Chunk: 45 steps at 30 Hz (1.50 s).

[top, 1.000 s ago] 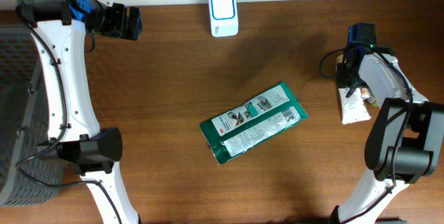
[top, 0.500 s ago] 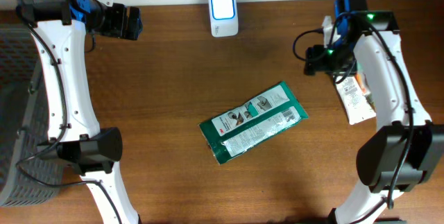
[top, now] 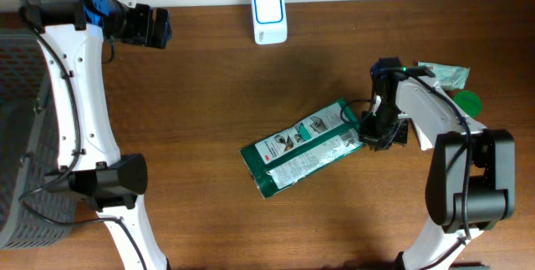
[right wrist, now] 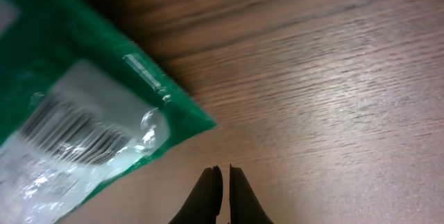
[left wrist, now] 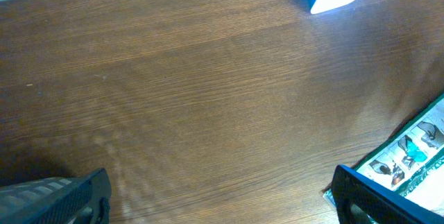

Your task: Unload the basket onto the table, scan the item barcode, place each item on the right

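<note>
Right wrist: packet (right wrist: 55, 44) barcode (right wrist: 71, 138), clearer than overhead.

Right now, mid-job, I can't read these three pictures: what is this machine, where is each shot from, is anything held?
Two robot arms work at a wooden table. The wide picture looks straight down; the other two come from a camera on each wrist. On the table lie a green packet, a white scanner and, far right, a second packet. The left gripper is open and empty, left of the scanner. The right gripper is shut on nothing, just off the green packet's corner, near its barcode.
</note>
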Available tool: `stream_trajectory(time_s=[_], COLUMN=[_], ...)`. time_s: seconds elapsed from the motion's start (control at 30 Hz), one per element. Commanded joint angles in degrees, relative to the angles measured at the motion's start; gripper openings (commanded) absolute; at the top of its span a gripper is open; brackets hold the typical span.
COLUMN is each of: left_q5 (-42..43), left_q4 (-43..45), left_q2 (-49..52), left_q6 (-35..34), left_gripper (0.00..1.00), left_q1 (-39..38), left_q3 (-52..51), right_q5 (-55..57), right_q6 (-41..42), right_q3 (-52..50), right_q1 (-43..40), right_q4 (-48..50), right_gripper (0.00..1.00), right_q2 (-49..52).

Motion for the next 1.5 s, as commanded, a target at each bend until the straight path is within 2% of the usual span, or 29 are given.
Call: stream_trajectory(time_s=[0.0, 0.27, 0.47, 0.63, 0.77, 0.87, 1.1, 1.37, 1.47], left_q5=[0.4, 0.4, 0.4, 0.4, 0.4, 0.4, 0.4, 0.4, 0.4], left_q4=[0.1, 0.1, 0.1, 0.1, 0.1, 0.1, 0.0, 0.1, 0.1], left_q2=[-0.3, -0.3, -0.3, -0.3, -0.3, -0.3, -0.3, -0.3, -0.3], left_q6=[0.9, 0.9, 0.9, 0.9, 0.9, 0.9, 0.9, 0.9, 0.9], left_gripper=[0.99, 0.99, 0.99, 0.99, 0.99, 0.99, 0.99, 0.99, 0.99], left_q1=[0.2, 0.2, 0.2, 0.2, 0.2, 0.2, 0.2, 0.2, 0.2], left_q3=[0.6, 0.6, 0.6, 0.6, 0.6, 0.6, 0.6, 0.6, 0.6], right_q5=[4.1, -1.9, -14.7, -16.5, -16.3, -15.9, 2.5, 4.3, 4.3], right_q6=[3.8, 4.8, 4.2, 4.2, 4.2, 4.2, 7.1, 7.8, 5.4], right_q3=[-3.2, -6.5, -6.5, -6.5, -6.4, -5.5, -2.3, -2.3, -2.3], right_q1=[-0.1, 0.5, 4.9, 9.2, 10.3, 9.2, 8.2, 8.8, 10.5], right_q4=[2.3, 12.9, 31.1, 37.6, 39.0, 36.4, 23.6, 24.7, 26.9], right_gripper=[0.04, 0.04, 0.04, 0.04, 0.04, 0.04, 0.04, 0.04, 0.04], right_q2=[-0.2, -0.2, -0.2, -0.2, -0.2, -0.2, -0.2, 1.8, 3.7])
